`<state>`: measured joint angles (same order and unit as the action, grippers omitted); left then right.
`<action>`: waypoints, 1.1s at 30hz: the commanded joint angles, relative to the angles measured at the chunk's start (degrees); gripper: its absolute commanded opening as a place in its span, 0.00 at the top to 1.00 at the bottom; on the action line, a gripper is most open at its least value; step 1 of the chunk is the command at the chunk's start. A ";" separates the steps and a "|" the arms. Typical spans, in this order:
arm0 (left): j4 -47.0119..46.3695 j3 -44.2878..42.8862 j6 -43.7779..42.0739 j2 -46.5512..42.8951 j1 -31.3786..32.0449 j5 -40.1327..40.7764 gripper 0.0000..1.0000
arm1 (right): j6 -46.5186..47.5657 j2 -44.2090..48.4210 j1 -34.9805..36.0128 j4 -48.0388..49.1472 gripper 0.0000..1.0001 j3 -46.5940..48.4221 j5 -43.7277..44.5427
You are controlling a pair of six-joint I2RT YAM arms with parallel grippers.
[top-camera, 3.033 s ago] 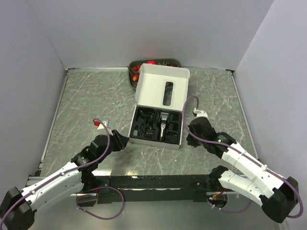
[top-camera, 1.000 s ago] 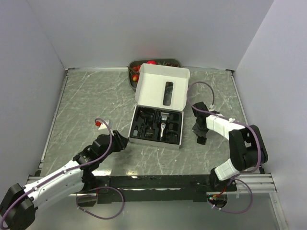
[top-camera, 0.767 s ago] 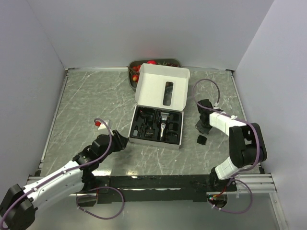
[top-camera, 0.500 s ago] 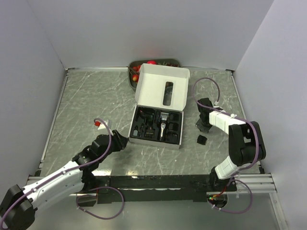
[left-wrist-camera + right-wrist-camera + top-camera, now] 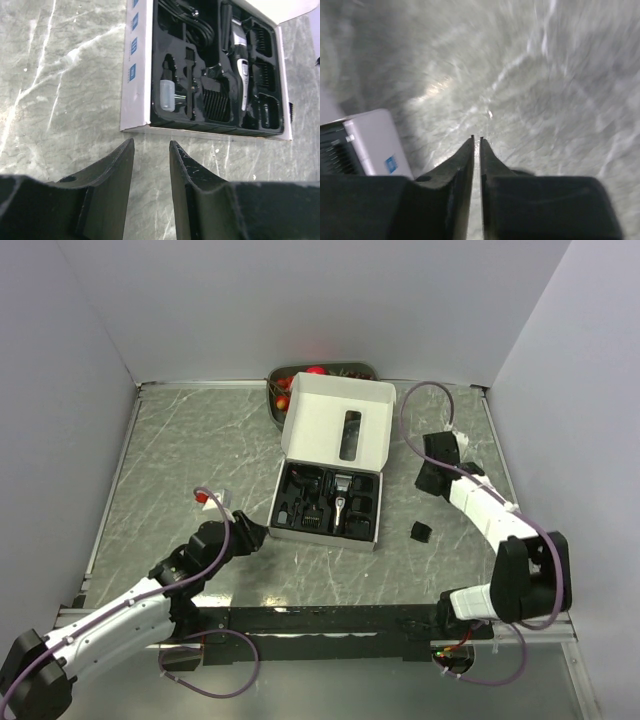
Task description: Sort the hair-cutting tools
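The hair clipper (image 5: 240, 65) and comb guards (image 5: 216, 102) lie in the black insert of the open white box (image 5: 325, 420). One small black part (image 5: 421, 531) lies alone on the table (image 5: 180, 450), just right of the box. The left gripper (image 5: 151, 145) sits near the box's front left corner, fingers slightly spread and empty; the right gripper (image 5: 476, 137) hangs over bare table right of the box, fingers pressed almost together, holding nothing.

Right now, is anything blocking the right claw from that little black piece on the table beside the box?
Nothing visible: the small black piece lies alone on the table beside the box, the shut right gripper beyond it.
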<state>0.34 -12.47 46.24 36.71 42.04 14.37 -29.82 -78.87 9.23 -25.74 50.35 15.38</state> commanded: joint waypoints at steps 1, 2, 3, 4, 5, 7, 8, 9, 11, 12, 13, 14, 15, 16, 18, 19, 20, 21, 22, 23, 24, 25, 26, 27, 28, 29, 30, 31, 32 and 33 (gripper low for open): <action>-2.09 -0.36 0.43 -0.94 0.06 -2.32 0.60 | 14.68 5.74 0.35 -0.90 0.67 4.41 -2.09; -2.36 -0.45 0.43 -0.76 0.06 -2.94 0.60 | 18.36 5.83 0.35 -1.68 0.62 5.02 -3.84; -2.36 -0.54 0.34 -0.67 0.06 -3.38 0.60 | 20.14 5.05 0.35 -2.99 0.60 7.46 -7.69; -2.62 -0.54 0.34 -0.59 0.06 -4.60 0.60 | 22.07 4.43 0.26 -4.66 0.56 8.96 -9.99; -2.88 -0.45 0.34 -0.59 0.06 -5.22 0.60 | 26.27 3.56 0.26 -9.11 0.52 10.54 -11.76; -3.41 -0.45 0.43 -0.50 0.06 -6.98 0.60 | 29.28 1.18 0.87 -13.88 0.42 14.68 -13.01; -3.59 -0.45 0.43 -0.58 0.06 -7.60 0.60 | 29.30 1.44 1.13 -12.34 0.41 14.26 -11.87; -3.94 -0.36 0.43 -0.76 0.06 -7.95 0.60 | 31.56 2.74 1.14 -11.28 0.39 11.29 -12.73; -3.94 -0.01 0.52 -1.55 0.06 -8.83 0.60 | 35.27 3.55 1.49 -11.18 0.31 9.51 -12.75; -3.94 0.08 0.61 -2.07 0.06 -8.92 0.60 | 36.14 4.07 1.40 -11.53 0.29 8.03 -12.30; -4.03 0.16 0.61 -2.78 0.06 -9.18 0.60 | 37.81 4.34 1.57 -12.57 0.24 7.58 -12.47; -4.03 0.34 0.61 -3.30 0.06 -9.53 0.60 | 42.00 4.43 1.58 -14.06 0.21 7.31 -14.13; -4.03 0.34 0.69 -3.57 0.06 -9.62 0.60 | 44.04 4.60 1.58 -17.56 0.19 7.48 -13.97; -4.29 0.43 0.78 -4.27 -0.03 -9.89 0.60 | 46.41 4.69 1.58 -19.16 0.19 7.57 -13.19; -4.38 0.69 0.96 -4.80 0.06 -10.68 0.60 | 53.71 5.04 1.58 -22.41 0.19 8.01 -14.05; -4.29 0.78 0.96 -5.24 0.06 -10.77 0.60 | 55.91 5.48 1.58 -24.17 0.20 8.01 -15.10; -4.03 0.69 0.87 -5.42 -0.03 -10.77 0.60 | 60.36 6.00 1.58 -24.53 0.20 7.66 -17.03; -3.94 0.78 0.96 -5.68 0.06 -10.77 0.60 | 62.76 7.75 1.66 -24.28 0.20 5.75 -19.92; -4.03 0.78 0.96 -6.21 0.06 -10.85 0.60 | 67.48 8.90 1.75 -22.79 0.20 4.33 -21.16; -4.29 1.13 0.96 -6.38 0.06 -10.94 0.60 | 69.79 10.13 1.66 -22.17 0.19 2.84 -22.48; -4.29 1.22 1.05 -6.56 0.06 -11.20 0.60 | 71.82 11.88 1.66 -21.38 0.19 -0.04 -23.89; -4.12 1.13 1.05 -6.56 0.06 -11.21 0.60 | 74.79 12.16 1.66 -20.76 0.18 -1.03 -23.73; -4.29 1.13 1.05 -6.56 0.06 -11.29 0.60 | 76.13 11.90 1.66 -21.37 0.18 -1.65 -23.12; -4.38 1.13 1.13 -6.48 0.06 -11.47 0.60 | 77.19 10.51 1.75 -22.07 0.18 -2.35 -22.76; -4.56 1.13 1.13 -6.30 0.06 -11.82 0.60 | 80.16 10.40 1.93 -21.99 0.18 -3.32 -22.93; -4.73 1.31 1.13 -6.30 0.06 -12.17 0.60 | 80.53 10.58 2.54 -20.68 0.18 -4.20 -22.85; -5.34 1.31 1.31 -6.21 0.06 -12.35 0.60 | 80.54 10.23 2.46 -20.06 0.18 -4.81 -23.20; -5.52 1.39 1.31 -5.86 0.06 -12.70 0.60 | 80.88 9.79 2.54 -19.79 0.18 -4.73 -23.89; -5.70 1.31 1.22 -5.69 0.06 -12.88 0.60 | 81.15 8.92 2.46 -19.70 0.18 -4.30 -24.16; -5.44 1.22 1.22 -5.51 0.06 -12.88 0.60 | 81.59 8.21 2.45 -20.05 0.18 -3.86 -24.43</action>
<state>-2.42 -11.46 46.48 30.79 42.04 3.27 45.10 -69.10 11.27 -46.57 45.78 -6.57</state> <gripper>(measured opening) 0.402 0.823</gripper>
